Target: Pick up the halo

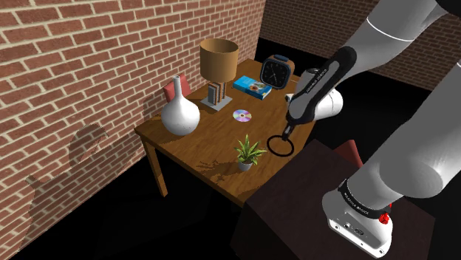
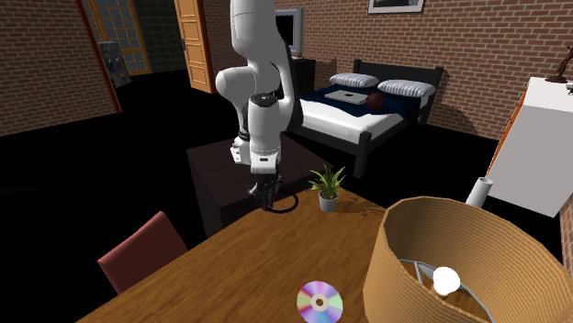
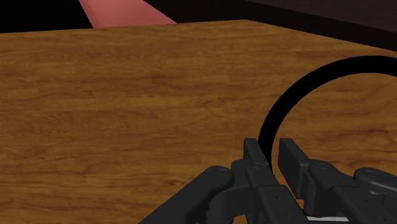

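The halo is a thin black ring point(image 1: 272, 148) at the wooden table's point(image 1: 207, 140) edge nearest the stand. My black gripper point(image 1: 287, 135) points down over that edge and is shut on the ring's rim. In the wrist view the two fingers point(image 3: 256, 156) clasp the rim, and the ring point(image 3: 284, 97) arcs away over the wood. In the second exterior view the ring point(image 2: 294, 202) juts sideways from the gripper point(image 2: 266, 194), close above the tabletop. I cannot tell whether it touches the wood.
On the table stand a small potted plant point(image 1: 247, 151) close to the ring, a shiny disc point(image 1: 241, 115), a white vase point(image 1: 180, 114), a lamp point(image 1: 219, 63), a book point(image 1: 253, 86) and a clock point(image 1: 278, 70). A red chair point(image 2: 142, 252) stands beside the table and brick walls behind it.
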Robot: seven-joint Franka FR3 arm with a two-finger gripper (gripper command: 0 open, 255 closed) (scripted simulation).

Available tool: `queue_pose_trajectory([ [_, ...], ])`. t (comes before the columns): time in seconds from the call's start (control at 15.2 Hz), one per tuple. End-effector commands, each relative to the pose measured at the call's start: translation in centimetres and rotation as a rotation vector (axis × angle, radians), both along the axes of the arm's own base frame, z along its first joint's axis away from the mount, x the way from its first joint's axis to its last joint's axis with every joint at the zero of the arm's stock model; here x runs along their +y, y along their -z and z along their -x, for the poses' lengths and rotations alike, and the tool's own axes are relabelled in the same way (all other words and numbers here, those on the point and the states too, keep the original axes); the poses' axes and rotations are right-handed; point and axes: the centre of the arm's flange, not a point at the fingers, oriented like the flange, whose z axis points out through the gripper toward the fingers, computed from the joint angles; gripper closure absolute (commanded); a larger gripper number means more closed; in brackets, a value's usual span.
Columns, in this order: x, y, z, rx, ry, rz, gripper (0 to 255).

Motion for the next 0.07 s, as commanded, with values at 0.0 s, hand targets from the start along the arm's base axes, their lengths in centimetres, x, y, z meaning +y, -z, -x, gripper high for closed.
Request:
queue_pose_trajectory([
  [0.0,0.07,-0.28,-0.03,0.001,0.0,0.0,255],
])
